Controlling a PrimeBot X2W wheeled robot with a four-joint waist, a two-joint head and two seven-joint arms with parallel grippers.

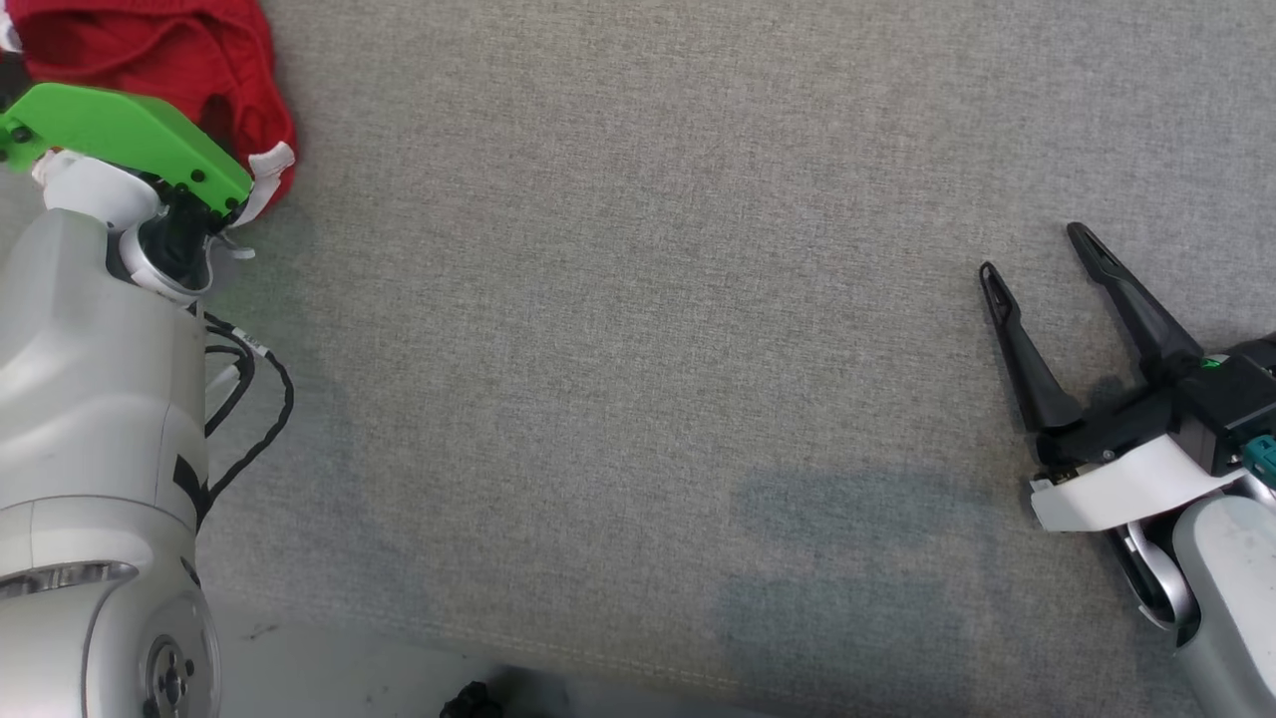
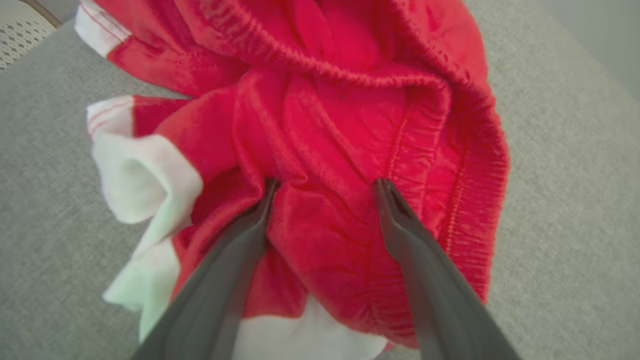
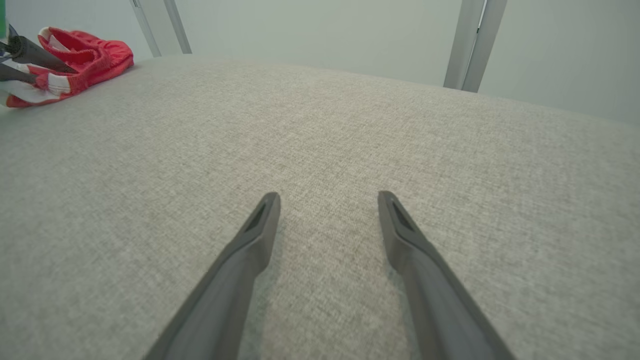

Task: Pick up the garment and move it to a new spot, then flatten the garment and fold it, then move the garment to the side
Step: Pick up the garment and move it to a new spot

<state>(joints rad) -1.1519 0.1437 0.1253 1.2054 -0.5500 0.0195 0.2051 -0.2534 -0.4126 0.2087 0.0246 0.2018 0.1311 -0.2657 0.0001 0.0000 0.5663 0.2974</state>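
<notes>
While left fingers (image 2: 225, 280) touch garment (image 2: 325, 125), right fingers (image 1: 1024, 349) splay.

The grey cloth surface (image 1: 638, 349) lies bare across its whole middle, leaving wide passage from the near edge to the far one. The far left corner is taken up by the crumpled red garment (image 1: 150, 50). The left arm (image 1: 90, 399) and its looping black cables (image 1: 259, 399) (hanging just off the forearm) crowd the left side. The right gripper (image 1: 1031, 249), fingers spread, occupies the right edge.
</notes>
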